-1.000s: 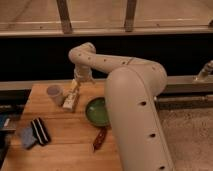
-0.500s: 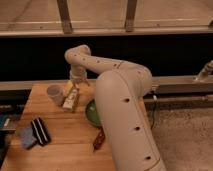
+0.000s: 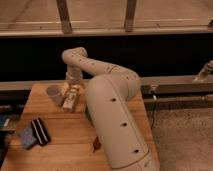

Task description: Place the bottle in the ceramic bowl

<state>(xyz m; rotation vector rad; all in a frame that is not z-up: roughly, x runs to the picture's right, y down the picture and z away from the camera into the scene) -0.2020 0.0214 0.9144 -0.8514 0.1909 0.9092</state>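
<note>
The arm's (image 3: pixel 112 125) bulk hides nearly all of the ceramic bowl (image 3: pixel 87 114), leaving a dark sliver at its 9 o'clock edge. Only part of the reddish-brown object (image 3: pixel 96 145) shows. The gripper (image 3: pixel 73 91), at the bottle's (image 3: pixel 69 101) 12 o'clock, blurs into it; contact cannot be told. A blue thing (image 3: pixel 4 124) is cut off at the frame's 9 o'clock edge.

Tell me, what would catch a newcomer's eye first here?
The big cream robot arm fills the middle of the view, arching over a wooden table. Its jaws hang at the table's far left part, right over a small white bottle that sits beside a white cup. Nearer the front left lies a dark striped thing.
</note>
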